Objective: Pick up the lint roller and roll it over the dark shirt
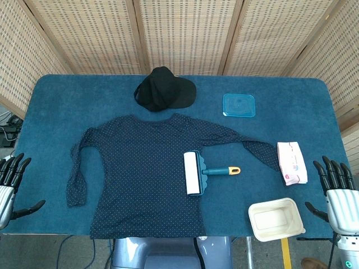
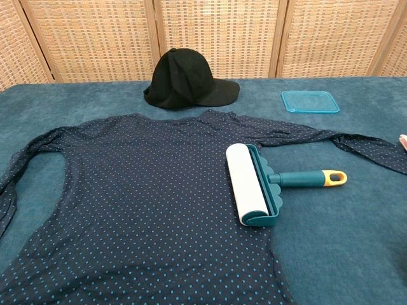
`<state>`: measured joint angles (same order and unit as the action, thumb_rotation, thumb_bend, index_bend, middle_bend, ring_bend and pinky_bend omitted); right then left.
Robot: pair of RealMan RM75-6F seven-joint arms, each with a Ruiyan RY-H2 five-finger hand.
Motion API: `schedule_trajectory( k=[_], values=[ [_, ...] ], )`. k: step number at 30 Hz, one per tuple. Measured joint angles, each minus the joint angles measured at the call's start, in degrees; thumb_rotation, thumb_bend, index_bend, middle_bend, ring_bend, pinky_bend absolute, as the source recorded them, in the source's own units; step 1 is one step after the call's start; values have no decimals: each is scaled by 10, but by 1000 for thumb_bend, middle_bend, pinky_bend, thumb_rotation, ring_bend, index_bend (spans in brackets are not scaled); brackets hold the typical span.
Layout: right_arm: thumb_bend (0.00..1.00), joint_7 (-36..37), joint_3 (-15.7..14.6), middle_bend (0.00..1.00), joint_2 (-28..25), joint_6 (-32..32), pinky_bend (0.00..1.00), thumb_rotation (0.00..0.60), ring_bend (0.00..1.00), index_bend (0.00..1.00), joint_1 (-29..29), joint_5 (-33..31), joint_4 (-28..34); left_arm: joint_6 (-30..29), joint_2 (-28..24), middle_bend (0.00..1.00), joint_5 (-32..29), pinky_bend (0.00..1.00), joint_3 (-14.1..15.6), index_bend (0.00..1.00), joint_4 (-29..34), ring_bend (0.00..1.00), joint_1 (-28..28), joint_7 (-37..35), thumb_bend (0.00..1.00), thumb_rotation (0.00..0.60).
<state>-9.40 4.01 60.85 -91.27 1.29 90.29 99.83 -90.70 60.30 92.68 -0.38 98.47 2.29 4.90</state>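
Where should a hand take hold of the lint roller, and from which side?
Grip the lint roller by its teal handle, which points toward the right hand and lies on bare table. Probably best to come from the right and above, with fingers around the handle; the white roll rests on the dark shirt.

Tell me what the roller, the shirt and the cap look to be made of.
Roller: matte white drum, probably sticky paper; teal frame and handle look like smooth plastic, yellow tip.
Shirt: thin soft fabric, dark with printed dots, lying in folds.
Cap: matte black cloth, likely cotton, with seamed panels.

Left hand, right hand — black fingers; silver-grey palms.
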Motion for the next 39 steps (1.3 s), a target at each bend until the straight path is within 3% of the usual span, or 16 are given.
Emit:
schedule_trajectory(
  k=[8, 9, 10, 12, 13, 14, 15, 17, 18, 20, 25, 28, 33, 39],
  values=[
    [0, -7, -1, 0, 2, 15, 0, 600, 0, 0, 7, -2, 3, 4, 0, 0, -7, 0, -3, 0, -3, 0, 1, -3, 0, 600],
    [0, -9, 0, 37, 2, 18, 0, 600, 20, 0, 9, -3, 4, 4, 0, 0, -9, 0, -3, 0, -3, 0, 1, -3, 0, 600],
    [0, -12, 1, 106, 2, 23, 0, 600, 80, 0, 12, -5, 5, 4, 0, 0, -9, 0, -4, 0, -2, 0, 1, -3, 0, 600],
    [0, -23, 6, 438, -1, 36, 5, 600, 416, 0, 21, -9, 8, 7, 0, 0, -11, 0, -5, 0, -2, 0, 3, -4, 0, 600],
    [0, -34, 11, 541, -4, 48, 43, 600, 537, 0, 29, -14, 11, 10, 0, 0, -13, 0, -7, 0, -2, 0, 5, -5, 0, 600],
    [0, -42, 15, 653, -7, 60, 194, 600, 667, 0, 37, -19, 14, 12, 0, 0, -16, 0, -8, 0, -2, 0, 6, -5, 0, 600],
    [0, -51, 19, 730, -10, 72, 420, 600, 752, 0, 46, -25, 18, 15, 1, 0, -18, 0, -9, 0, -2, 0, 8, -4, 0, 600],
    [0, -70, 31, 829, -17, 107, 796, 600, 855, 0, 71, -38, 26, 21, 2, 0, -22, 0, -10, 0, -3, 0, 10, -2, 0, 600],
    [0, -77, 37, 878, -21, 124, 910, 600, 907, 0, 83, -44, 29, 25, 3, 0, -25, 0, -10, 0, -3, 0, 12, 0, 0, 600],
    [0, -92, 50, 948, -28, 174, 991, 600, 977, 0, 115, -64, 37, 36, 5, 0, -32, 0, -11, 0, -4, 0, 15, 2, 0, 600],
    [0, -134, 82, 1000, -35, 311, 1000, 600, 1000, 26, 206, -164, 51, 47, 10, 0, -45, 0, -16, 0, -4, 0, 22, 13, 0, 600],
    [0, -179, 93, 1000, -25, 357, 1000, 600, 1000, 112, 257, -240, 53, 49, 13, 0, -51, 0, -18, 0, -4, 0, 24, 18, 0, 600],
    [5, -271, 94, 1000, 19, 382, 1000, 600, 1000, 311, 325, -361, 46, 53, 15, 0, -55, 0, -18, 0, -1, 0, 26, 24, 0, 600],
    [120, -364, 76, 1000, 99, 359, 1000, 600, 1000, 355, 384, -478, 27, 57, 15, 0, -62, 0, -19, 0, -2, 0, 27, 24, 0, 600]
  ],
)
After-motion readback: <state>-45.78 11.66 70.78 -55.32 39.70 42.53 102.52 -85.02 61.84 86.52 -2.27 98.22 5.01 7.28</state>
